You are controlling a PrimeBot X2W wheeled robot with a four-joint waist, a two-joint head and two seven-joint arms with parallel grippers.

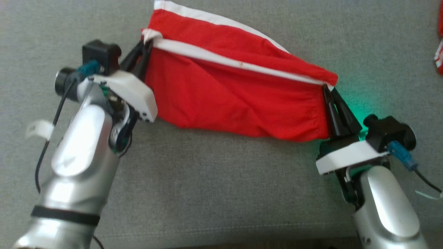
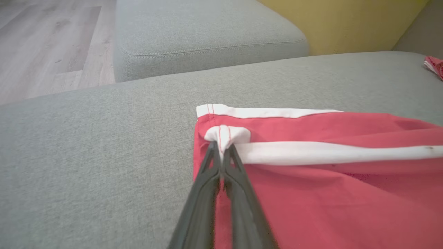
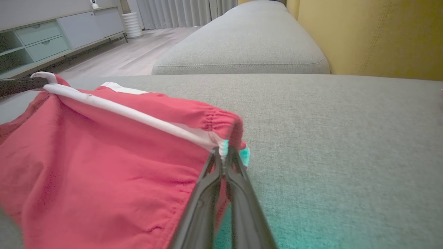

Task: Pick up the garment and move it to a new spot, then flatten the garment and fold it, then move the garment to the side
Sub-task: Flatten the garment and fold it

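The garment [image 1: 228, 90] is a bright red piece with white stripe trim, stretched between both grippers above the grey sofa cushion. My left gripper [image 1: 148, 40] is shut on its white-trimmed left corner, seen close up in the left wrist view [image 2: 222, 143]. My right gripper [image 1: 326, 87] is shut on the gathered right end by the white stripe, and the right wrist view shows that pinch [image 3: 224, 149]. The red cloth [image 3: 104, 173] sags between the two holds. No number or label shows on the garment.
The grey sofa seat [image 1: 221, 193] spreads all around. Another red and white cloth [image 1: 439, 52] lies at the far right edge. A second grey cushion [image 2: 207, 38] and wood floor [image 2: 45, 45] lie beyond, with a yellow backrest [image 3: 373, 34] alongside.
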